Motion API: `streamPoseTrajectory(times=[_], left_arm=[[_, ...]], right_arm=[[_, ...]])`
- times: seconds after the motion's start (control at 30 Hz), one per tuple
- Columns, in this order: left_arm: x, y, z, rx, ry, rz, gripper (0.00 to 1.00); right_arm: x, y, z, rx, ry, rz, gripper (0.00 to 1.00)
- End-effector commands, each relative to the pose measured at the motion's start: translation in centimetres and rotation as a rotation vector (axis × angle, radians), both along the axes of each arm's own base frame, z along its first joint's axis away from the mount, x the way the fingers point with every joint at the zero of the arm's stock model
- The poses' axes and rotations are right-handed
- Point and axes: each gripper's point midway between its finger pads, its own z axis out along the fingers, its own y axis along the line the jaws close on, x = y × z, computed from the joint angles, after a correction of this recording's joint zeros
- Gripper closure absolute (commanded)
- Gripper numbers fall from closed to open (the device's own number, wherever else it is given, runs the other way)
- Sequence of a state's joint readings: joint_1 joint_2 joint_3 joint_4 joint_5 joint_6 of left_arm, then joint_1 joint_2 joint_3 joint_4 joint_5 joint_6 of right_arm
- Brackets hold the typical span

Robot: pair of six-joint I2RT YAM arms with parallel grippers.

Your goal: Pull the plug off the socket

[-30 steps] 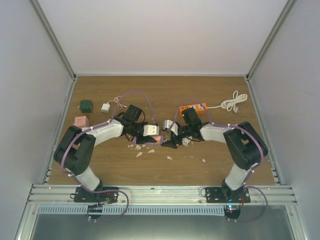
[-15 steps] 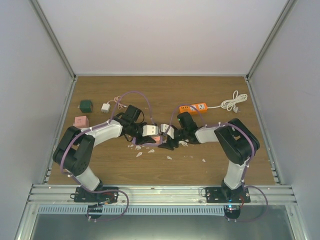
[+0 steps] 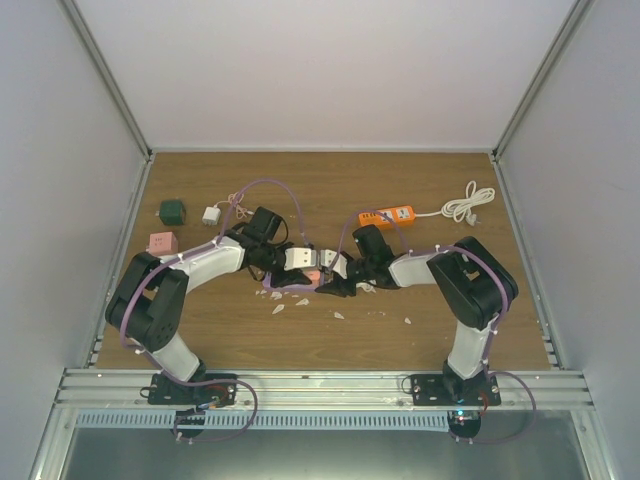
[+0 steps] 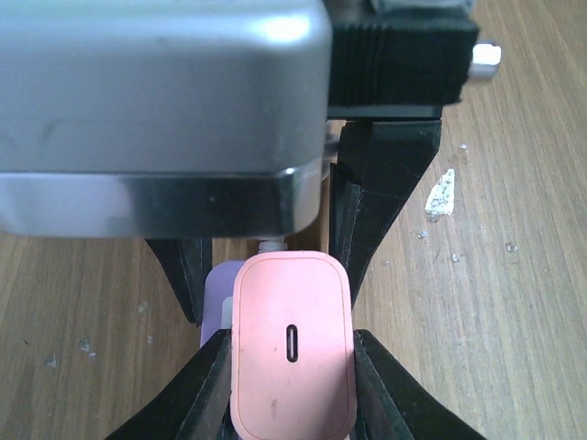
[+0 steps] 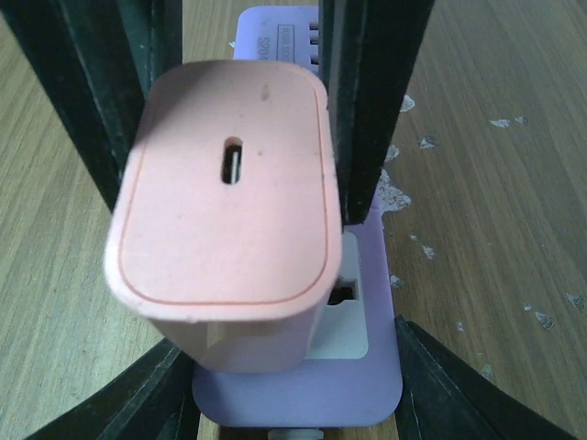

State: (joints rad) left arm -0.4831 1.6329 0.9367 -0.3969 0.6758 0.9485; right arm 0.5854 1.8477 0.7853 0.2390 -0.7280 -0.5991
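Jaws of both arms are facing each other at the middle of the desk (image 3: 350,345) from above, an orange power strip (image 3: 387,216) lying near behind. At the left wrist, left jaws are clamping the rounded pink plug (image 4: 292,367). At the right wrist, right jaws are gripping the lilac socket (image 5: 303,399) under it, crumbs (image 5: 396,195) lying beside.

Your left arm (image 3: 205,262) and right arm (image 3: 418,268) match: rounded black joint housings, pale grey link shells, flat black base plates, and a thin purple cable (image 3: 262,182) looped along each. Each wrist carries a boxy silver-grey housing (image 4: 156,101), and the fingers (image 4: 385,183) are matte black, tapered wedges.
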Motion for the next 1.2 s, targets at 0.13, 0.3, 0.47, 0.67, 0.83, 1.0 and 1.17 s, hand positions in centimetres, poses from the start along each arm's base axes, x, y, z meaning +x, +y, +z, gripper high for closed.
streamPoseTrajectory(times=[0.13, 0.3, 0.47, 0.67, 0.83, 1.0, 1.17], left_arm=[[0.8, -1.3, 3.8, -0.088, -0.065, -0.037, 0.76], [0.5, -0.8, 3.9, -0.070, -0.086, -0.043, 0.76], [0.0, -0.1, 4.3, -0.060, -0.099, -0.038, 0.76], [-0.5, 1.7, 4.4, -0.033, -0.094, -0.013, 0.76], [1.2, 5.4, 5.1, -0.007, -0.076, 0.095, 0.76], [3.5, 10.2, 5.3, 0.039, -0.021, 0.225, 0.75], [5.8, 15.0, 4.3, 0.080, 0.076, 0.352, 0.74]], right_arm=[[-0.9, -0.5, -1.3, -0.045, -0.021, 0.017, 0.58], [-1.0, -0.7, -1.3, -0.054, -0.025, 0.016, 0.59], [-1.2, -1.0, -1.3, -0.059, -0.025, 0.014, 0.58], [-1.1, -0.9, -1.0, -0.060, -0.029, 0.016, 0.58], [-1.1, -0.8, -0.6, -0.055, -0.026, 0.022, 0.58], [-0.7, -0.4, -0.2, -0.061, -0.017, 0.031, 0.57], [-0.6, -0.3, 0.0, -0.069, -0.014, 0.044, 0.54]])
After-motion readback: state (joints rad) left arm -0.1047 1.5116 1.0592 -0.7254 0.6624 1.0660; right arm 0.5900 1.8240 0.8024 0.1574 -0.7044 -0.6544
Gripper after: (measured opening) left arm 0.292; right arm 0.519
